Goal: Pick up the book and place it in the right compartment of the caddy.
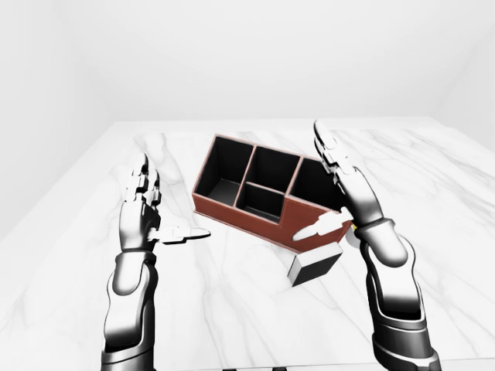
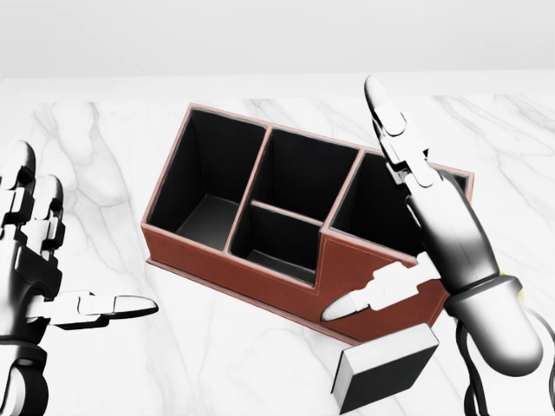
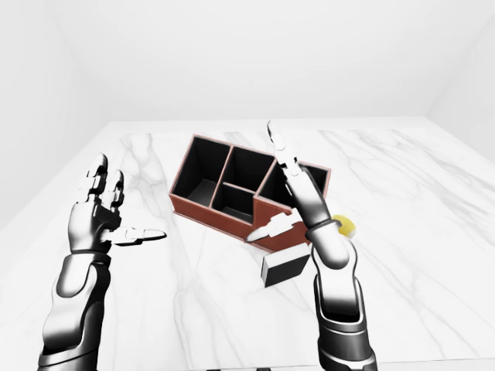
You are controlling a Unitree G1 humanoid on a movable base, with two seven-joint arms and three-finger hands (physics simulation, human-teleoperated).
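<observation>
The red-brown caddy (image 2: 260,276) with black compartments stands askew on the marble table (image 2: 217,364). Its right compartment (image 2: 375,208) lies partly behind my right hand. The book (image 2: 386,364), a black block with a white page edge, lies on the table just below the caddy's right corner, outside it. My right hand (image 2: 390,217) is open above that corner, fingers (image 2: 395,130) stretched upward and thumb (image 2: 368,296) pointing left just above the book, apart from it. Near the head view's left edge, my left hand (image 2: 61,251) is open and holds nothing.
A small yellow object (image 3: 345,226) shows behind my right wrist in the right-eye view. The table's lower edge (image 1: 255,363) runs close under my forearms, and plain white walls surround the table.
</observation>
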